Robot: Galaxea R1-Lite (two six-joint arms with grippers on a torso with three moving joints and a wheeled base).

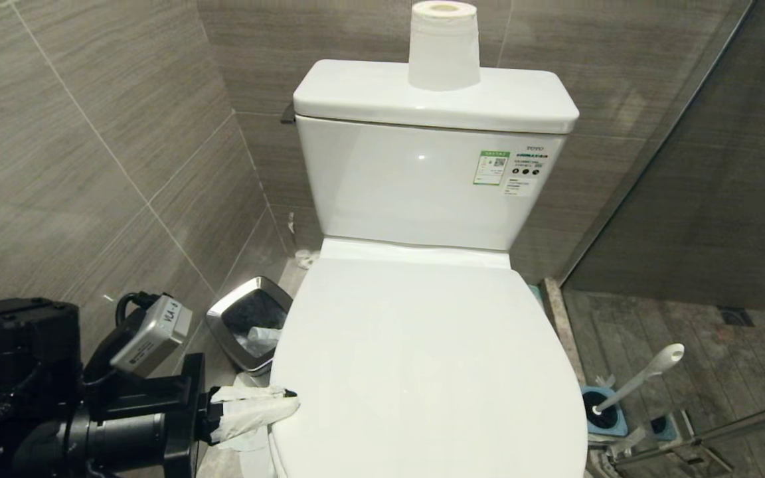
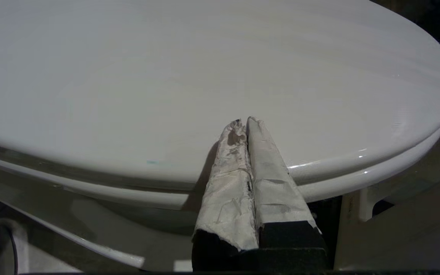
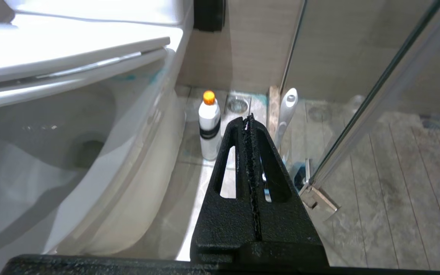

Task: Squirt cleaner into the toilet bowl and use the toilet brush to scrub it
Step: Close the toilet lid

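The toilet bowl's white lid and seat are partly raised off the rim; the inside of the bowl and its outer body show in the right wrist view. My left gripper, its fingers wrapped in white tape, is shut and empty, with its tips over the lid's left edge. The toilet brush stands head-down in its blue holder on the floor to the right. My right gripper is shut and empty, low beside the bowl. Turquoise cleaner smears mark the bowl's side under the seat.
A white bottle with an orange cap stands on the floor beside the bowl. A steel bin sits left of the toilet. A paper roll rests on the cistern. A glass shower door closes off the right.
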